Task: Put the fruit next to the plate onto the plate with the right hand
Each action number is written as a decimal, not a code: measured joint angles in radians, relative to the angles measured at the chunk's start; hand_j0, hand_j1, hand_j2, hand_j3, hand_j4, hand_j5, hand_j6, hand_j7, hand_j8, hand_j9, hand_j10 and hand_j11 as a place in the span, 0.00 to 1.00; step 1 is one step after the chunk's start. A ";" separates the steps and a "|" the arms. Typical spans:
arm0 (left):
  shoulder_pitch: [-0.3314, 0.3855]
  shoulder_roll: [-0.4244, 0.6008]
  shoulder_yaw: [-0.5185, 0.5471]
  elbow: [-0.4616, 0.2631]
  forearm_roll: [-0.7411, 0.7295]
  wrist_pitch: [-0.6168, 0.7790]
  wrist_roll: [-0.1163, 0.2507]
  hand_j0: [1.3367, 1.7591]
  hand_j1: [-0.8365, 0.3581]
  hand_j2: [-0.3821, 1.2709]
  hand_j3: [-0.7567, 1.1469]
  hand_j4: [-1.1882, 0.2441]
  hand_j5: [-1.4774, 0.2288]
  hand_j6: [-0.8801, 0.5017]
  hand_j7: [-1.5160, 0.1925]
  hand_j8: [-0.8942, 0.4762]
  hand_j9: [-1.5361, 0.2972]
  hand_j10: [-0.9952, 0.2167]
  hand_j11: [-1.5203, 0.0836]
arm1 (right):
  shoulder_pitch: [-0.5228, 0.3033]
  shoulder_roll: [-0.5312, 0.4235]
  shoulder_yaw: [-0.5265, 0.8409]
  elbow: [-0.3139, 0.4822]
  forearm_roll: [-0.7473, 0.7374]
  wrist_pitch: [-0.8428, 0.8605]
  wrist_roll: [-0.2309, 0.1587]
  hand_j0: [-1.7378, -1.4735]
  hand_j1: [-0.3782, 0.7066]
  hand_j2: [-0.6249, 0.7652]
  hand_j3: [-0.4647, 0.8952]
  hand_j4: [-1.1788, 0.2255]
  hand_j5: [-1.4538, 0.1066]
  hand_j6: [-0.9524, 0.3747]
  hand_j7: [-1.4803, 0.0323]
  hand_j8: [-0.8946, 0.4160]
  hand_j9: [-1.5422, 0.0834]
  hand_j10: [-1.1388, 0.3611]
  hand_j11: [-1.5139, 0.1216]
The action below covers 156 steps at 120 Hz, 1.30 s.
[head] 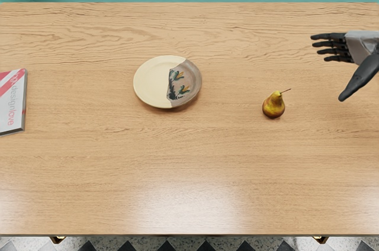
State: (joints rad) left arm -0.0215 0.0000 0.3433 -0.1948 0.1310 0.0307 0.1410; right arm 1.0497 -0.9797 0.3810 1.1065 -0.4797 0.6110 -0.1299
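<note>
A small yellow-brown pear [273, 105] with a thin stem stands upright on the wooden table, right of centre. To its left lies a round cream plate [155, 79] with a grey painted flower patch on its right side; nothing lies on it. My right hand [342, 61] comes in from the right edge, up and to the right of the pear and well apart from it. Its dark fingers are stretched out toward the left, the thumb pointing down, and it holds nothing. The left arm does not show.
A red-and-white book [12, 100] lies at the table's left edge. The table's near edge [189, 234] runs along the bottom of the view, and a teal wall stands behind the far edge.
</note>
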 joint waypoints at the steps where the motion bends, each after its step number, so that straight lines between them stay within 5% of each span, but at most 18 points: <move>1: 0.000 0.000 0.000 0.000 0.000 0.000 0.000 0.76 0.99 0.23 0.40 0.83 0.87 0.64 0.89 0.65 0.84 0.82 0.95 | 0.001 0.002 0.000 -0.001 0.000 0.000 0.000 0.30 0.06 0.45 0.34 0.82 0.91 0.69 0.96 0.66 0.93 0.74 0.90; 31: 0.000 0.000 0.000 0.000 0.000 0.000 0.000 0.76 0.99 0.23 0.40 0.83 0.87 0.64 0.89 0.65 0.84 0.82 0.95 | 0.007 0.093 0.001 -0.017 -0.006 0.000 -0.008 0.30 0.06 0.45 0.34 0.82 0.91 0.69 0.96 0.66 0.93 0.74 0.90; 46: 0.000 0.000 0.000 0.000 0.000 0.000 0.000 0.76 0.99 0.23 0.40 0.83 0.87 0.64 0.89 0.65 0.84 0.82 0.95 | 0.005 0.147 -0.006 -0.092 -0.019 0.000 -0.011 0.30 0.06 0.45 0.34 0.82 0.91 0.69 0.96 0.66 0.93 0.74 0.90; 65: 0.000 0.000 0.000 0.000 0.000 0.000 0.000 0.76 0.99 0.23 0.40 0.83 0.87 0.64 0.89 0.65 0.84 0.82 0.95 | 0.008 0.215 -0.003 -0.113 -0.160 0.000 -0.012 0.30 0.06 0.45 0.34 0.82 0.91 0.69 0.95 0.66 0.93 0.74 0.90; 108: 0.000 0.000 0.000 0.000 0.000 0.000 0.000 0.76 0.99 0.23 0.40 0.83 0.87 0.64 0.89 0.65 0.84 0.82 0.95 | -0.031 0.277 -0.009 -0.035 -0.326 -0.171 -0.004 0.30 0.06 0.45 0.34 0.82 0.91 0.69 0.95 0.66 0.92 0.74 0.90; 132: 0.000 0.000 0.000 0.000 0.000 0.000 0.000 0.76 0.99 0.23 0.40 0.83 0.87 0.64 0.89 0.65 0.84 0.82 0.95 | -0.105 0.234 -0.010 0.135 -0.401 -0.318 0.011 0.30 0.06 0.45 0.34 0.81 0.90 0.69 0.95 0.65 0.92 0.74 0.90; 156: 0.000 0.000 0.000 0.000 0.000 0.000 0.000 0.76 0.99 0.23 0.40 0.83 0.87 0.64 0.89 0.65 0.84 0.82 0.95 | -0.155 0.226 -0.008 0.165 -0.423 -0.407 0.027 0.30 0.08 0.44 0.34 0.80 0.89 0.68 0.94 0.64 0.91 0.73 0.89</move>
State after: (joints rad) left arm -0.0215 0.0000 0.3434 -0.1948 0.1311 0.0307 0.1410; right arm 0.8947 -0.7532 0.3732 1.2718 -0.9031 0.2040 -0.1028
